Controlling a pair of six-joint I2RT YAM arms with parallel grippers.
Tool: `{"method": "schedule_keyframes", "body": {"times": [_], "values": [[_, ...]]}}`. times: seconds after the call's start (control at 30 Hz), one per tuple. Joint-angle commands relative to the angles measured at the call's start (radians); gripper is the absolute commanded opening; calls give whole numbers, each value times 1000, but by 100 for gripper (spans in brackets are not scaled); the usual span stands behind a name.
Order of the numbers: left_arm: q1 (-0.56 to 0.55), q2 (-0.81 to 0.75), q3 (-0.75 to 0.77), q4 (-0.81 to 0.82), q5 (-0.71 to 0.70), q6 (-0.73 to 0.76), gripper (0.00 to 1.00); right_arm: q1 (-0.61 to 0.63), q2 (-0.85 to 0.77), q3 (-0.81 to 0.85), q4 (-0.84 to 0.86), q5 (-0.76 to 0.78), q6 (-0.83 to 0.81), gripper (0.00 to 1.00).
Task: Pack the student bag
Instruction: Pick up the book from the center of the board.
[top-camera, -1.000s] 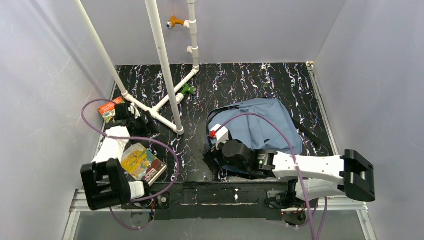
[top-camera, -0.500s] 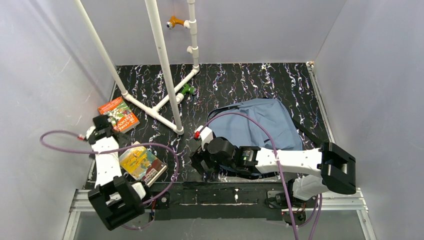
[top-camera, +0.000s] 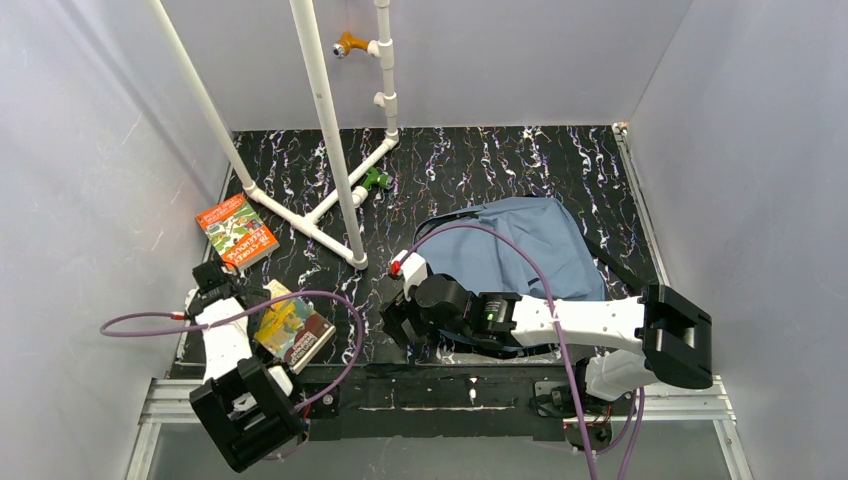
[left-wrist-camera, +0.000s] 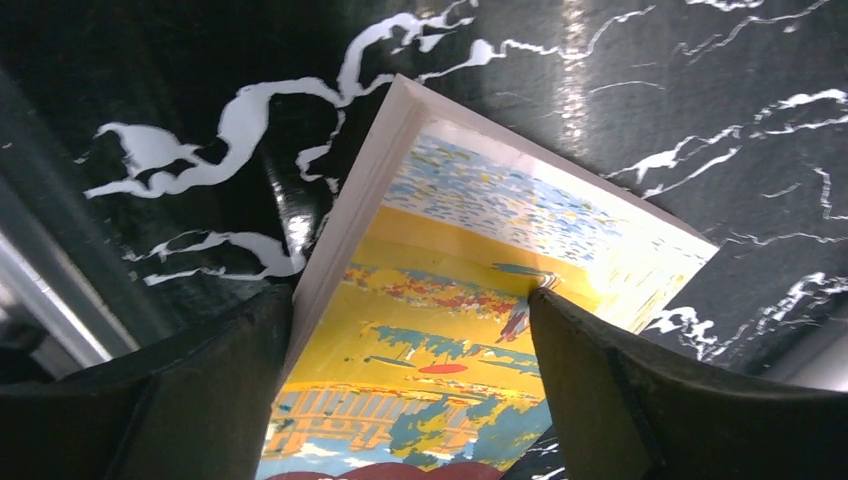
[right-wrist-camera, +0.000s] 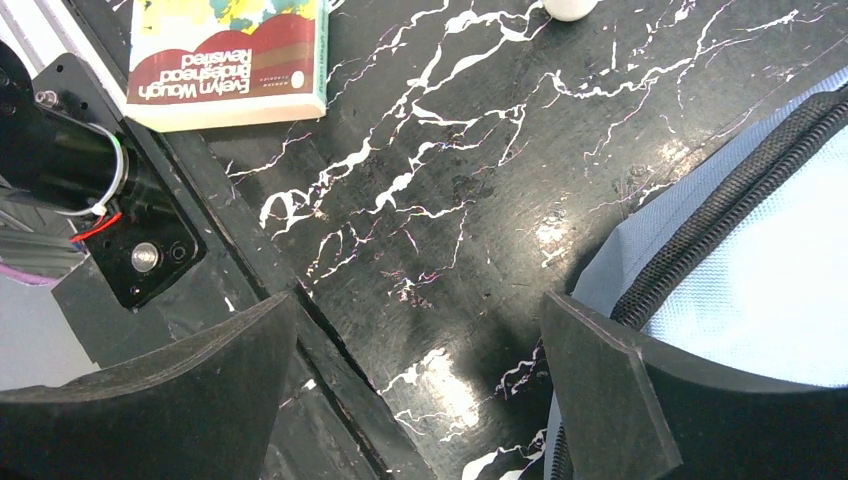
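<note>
1. Because the left gripper's (left-wrist-camera: 405, 300) jaws stand wide apart over the yellow-covered book (top-camera: 292, 328) at the table's (top-camera: 480, 160) left front, you have nothing clamped. An orange-and-green book (top-camera: 237, 230) lies farther back, apart from it.
2. Between the books and the bag rises a white pipe frame (top-camera: 330, 130). Its foot, and the purple cable (top-camera: 345, 320) looped beside the yellow book, could snag your carry across.
3. Your right gripper (right-wrist-camera: 420, 310) hovers low at the bag's near-left edge, jaws spread, empty.
4. Right of centre, the student bag (top-camera: 530, 250) lies flat. It looks soft and limp, likely to sag shut, so grip the black zipper trim (right-wrist-camera: 740, 190) and lift.
</note>
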Motion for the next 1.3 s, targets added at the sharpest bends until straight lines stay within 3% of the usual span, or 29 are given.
{"method": "schedule_keyframes", "body": {"times": [0.0, 0.1, 0.27, 0.3, 0.5, 0.63, 0.73, 0.93, 1.07, 1.27], "values": [[0, -13, -107, 152, 141, -32, 74, 3, -38, 26, 12, 37, -6, 98], [-13, -46, -181, 280, 255, -15, 51, 3, -24, 29, 20, 43, -12, 98], [-87, -107, -219, 320, 284, -7, 5, 3, 21, 44, 28, 71, -44, 98], [-98, -122, -217, 318, 282, -2, 0, 3, 30, 48, 32, 75, -52, 98], [-121, -188, -108, 169, 187, 38, 0, 3, 89, 89, 56, 50, -107, 98], [-135, -198, -48, 125, 199, 48, 0, 13, 123, 87, 155, -7, -220, 98], [-145, -177, 6, 51, 197, 27, 0, 41, 116, 29, 309, -33, -383, 98], [-156, -135, 86, -48, 226, 28, 0, 45, 105, -229, 861, -258, -704, 98], [-156, -116, 122, -82, 258, 36, 0, 45, 206, -209, 922, -327, -805, 98], [-156, -111, 141, -106, 269, 52, 0, 45, 376, -117, 1076, -365, -832, 98]]}}
